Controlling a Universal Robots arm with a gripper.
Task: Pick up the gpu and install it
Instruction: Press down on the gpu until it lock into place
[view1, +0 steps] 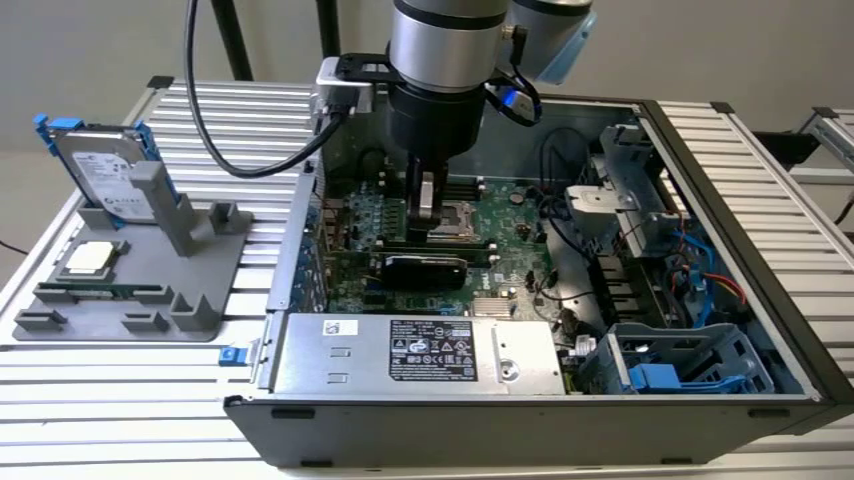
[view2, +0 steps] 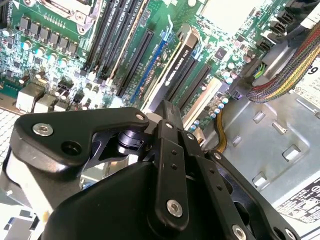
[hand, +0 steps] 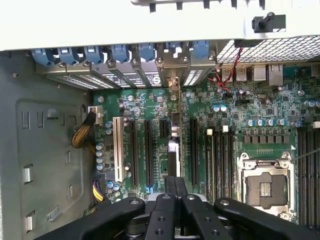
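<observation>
Currently the gpu (view1: 424, 270) stands on edge in a slot on the motherboard (view1: 514, 215) inside the open PC case (view1: 747, 330), long axis running across the exterior view's left to right, black cooler side facing the power supply (view1: 414, 352). In the second wrist view the card (view2: 176, 65) sits just beyond the fingers. The gripper (view1: 424, 222) hangs right above it; grip state: cannot tell. Outside the case, a grey holder (view1: 127, 290) carries the hard drive (view1: 104, 172) and CPU chip (view1: 88, 257).
</observation>
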